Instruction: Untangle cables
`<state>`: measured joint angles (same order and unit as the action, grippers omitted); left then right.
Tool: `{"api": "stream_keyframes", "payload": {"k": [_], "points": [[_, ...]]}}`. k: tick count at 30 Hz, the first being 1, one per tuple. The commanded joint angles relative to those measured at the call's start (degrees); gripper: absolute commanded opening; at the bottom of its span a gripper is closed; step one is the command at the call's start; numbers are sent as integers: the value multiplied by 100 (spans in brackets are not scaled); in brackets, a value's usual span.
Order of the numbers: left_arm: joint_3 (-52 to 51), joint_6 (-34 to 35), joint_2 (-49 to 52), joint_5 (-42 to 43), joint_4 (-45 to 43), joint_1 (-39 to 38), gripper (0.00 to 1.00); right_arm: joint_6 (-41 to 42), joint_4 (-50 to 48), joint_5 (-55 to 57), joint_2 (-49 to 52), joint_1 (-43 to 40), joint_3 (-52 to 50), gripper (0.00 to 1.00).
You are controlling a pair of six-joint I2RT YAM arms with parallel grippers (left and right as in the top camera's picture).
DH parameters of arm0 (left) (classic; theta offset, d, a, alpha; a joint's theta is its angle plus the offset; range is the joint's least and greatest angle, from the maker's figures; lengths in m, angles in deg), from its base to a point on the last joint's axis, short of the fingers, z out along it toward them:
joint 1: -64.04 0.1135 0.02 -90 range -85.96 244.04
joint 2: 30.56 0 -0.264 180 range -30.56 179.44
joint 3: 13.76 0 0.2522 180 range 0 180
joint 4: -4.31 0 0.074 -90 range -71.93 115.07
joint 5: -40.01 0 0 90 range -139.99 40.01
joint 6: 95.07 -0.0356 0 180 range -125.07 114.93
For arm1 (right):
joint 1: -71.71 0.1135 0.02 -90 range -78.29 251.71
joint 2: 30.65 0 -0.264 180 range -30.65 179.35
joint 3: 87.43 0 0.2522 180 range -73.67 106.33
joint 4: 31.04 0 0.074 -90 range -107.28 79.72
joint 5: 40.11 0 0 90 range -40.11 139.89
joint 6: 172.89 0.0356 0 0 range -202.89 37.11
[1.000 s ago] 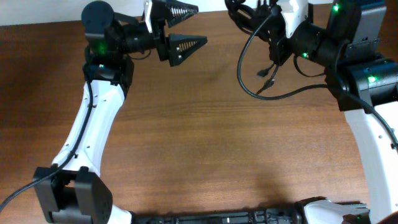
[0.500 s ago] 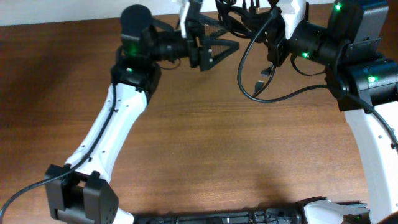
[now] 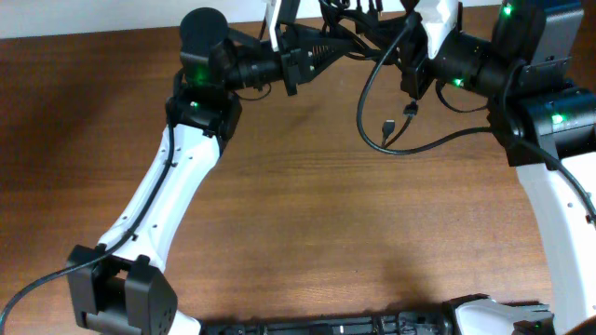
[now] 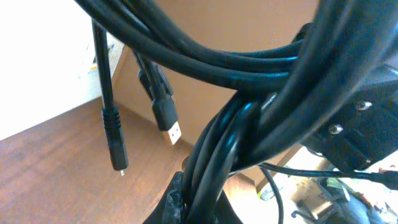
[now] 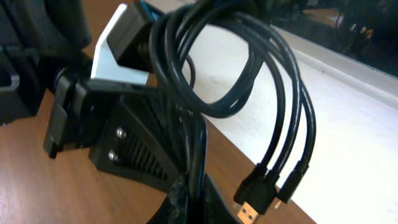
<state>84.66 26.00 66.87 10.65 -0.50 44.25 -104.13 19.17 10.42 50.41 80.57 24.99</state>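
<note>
The cables [image 3: 371, 119] are a bundle of thin black cords held up over the back of the table. My left gripper [image 3: 346, 45] is shut on the cables [image 4: 249, 124]; several strands run between its fingertips [image 4: 176, 202]. A USB plug [image 4: 166, 118] and a smaller plug [image 4: 116, 149] dangle beside it. My right gripper [image 5: 196, 199] is shut on the cables [image 5: 249, 62] too, and their looped strands rise from its jaws. Plug ends [image 5: 255, 196] hang to its right. The left gripper's ribbed fingers [image 5: 140, 155] sit just behind.
The brown wooden table [image 3: 307, 223] ends at a white ledge [image 5: 348, 124] right behind both grippers. Two small plugs [image 3: 399, 119] hang inside the drooping loop of my right arm's own cable. The arm bases [image 3: 121, 293] stand along the front edge.
My left arm has swung right from the back left of the table to the bundle. Its jaws, wide open a second ago, have closed on the cables. The right arm has stayed put.
</note>
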Motion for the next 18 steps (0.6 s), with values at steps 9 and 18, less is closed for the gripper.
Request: {"api": "stream_keyframes", "payload": {"k": [9,18], "points": [[74,1628,-26,2227,-3438,905,0,-509,280,723,26,7,63,4],[116,1731,-26,2100,-3770,1665,0,-555,621,1130,125,7,63,4]]}}
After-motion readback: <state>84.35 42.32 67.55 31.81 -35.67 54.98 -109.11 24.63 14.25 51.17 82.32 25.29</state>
